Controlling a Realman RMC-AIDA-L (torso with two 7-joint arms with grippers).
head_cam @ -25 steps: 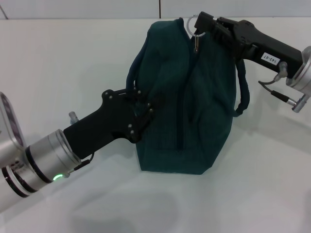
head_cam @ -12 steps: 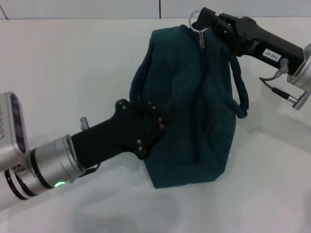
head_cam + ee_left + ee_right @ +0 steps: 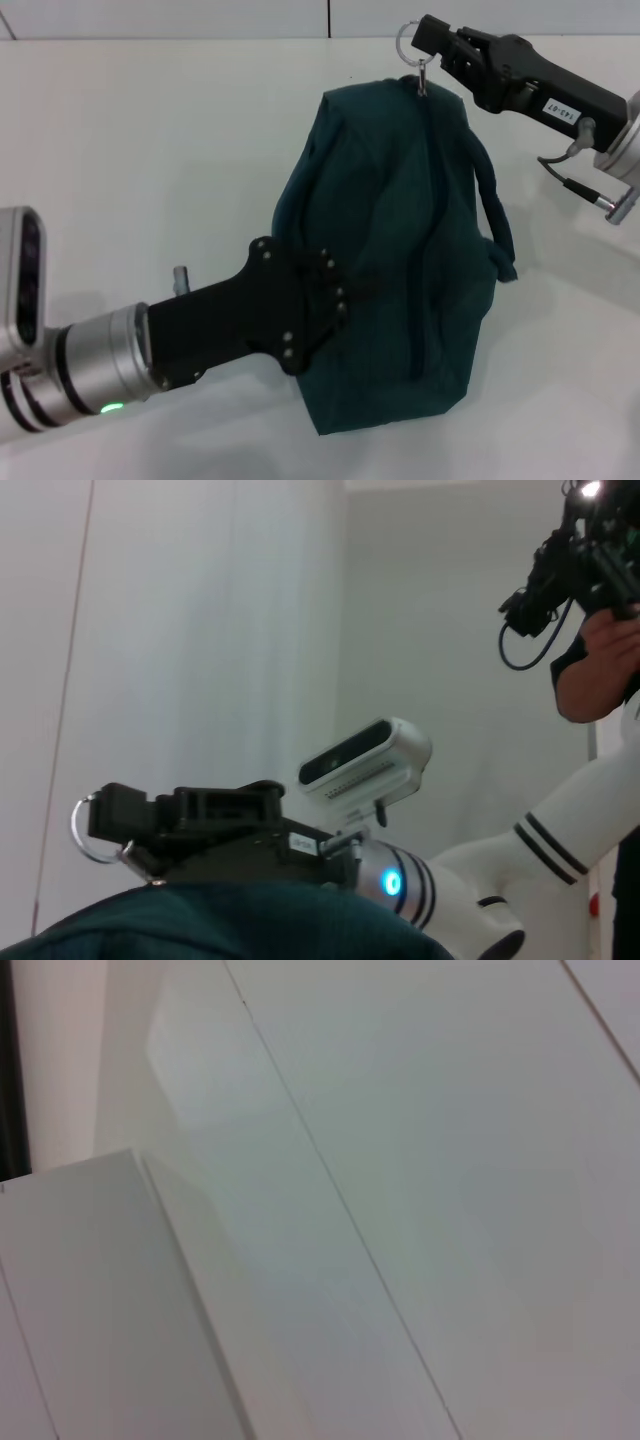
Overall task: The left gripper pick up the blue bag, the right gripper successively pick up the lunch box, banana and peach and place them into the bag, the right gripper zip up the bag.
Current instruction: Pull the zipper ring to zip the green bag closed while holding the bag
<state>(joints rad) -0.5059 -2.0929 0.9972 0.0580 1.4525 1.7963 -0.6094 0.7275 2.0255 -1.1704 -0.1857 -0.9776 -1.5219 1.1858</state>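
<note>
The soft dark teal fabric bag (image 3: 400, 260) is held above the white table (image 3: 150, 150), its zip apparently drawn shut. The left gripper (image 3: 335, 290) is clenched on its near flank; the right gripper (image 3: 428, 45) pinches the metal ring-pull (image 3: 411, 42) at the bag's far end. Pulling further could tear the ring free (or drag the bag loose). The contents are hidden.

Head view looks down; left wrist upward, sharing blue bag (image 3: 400, 260).
</note>
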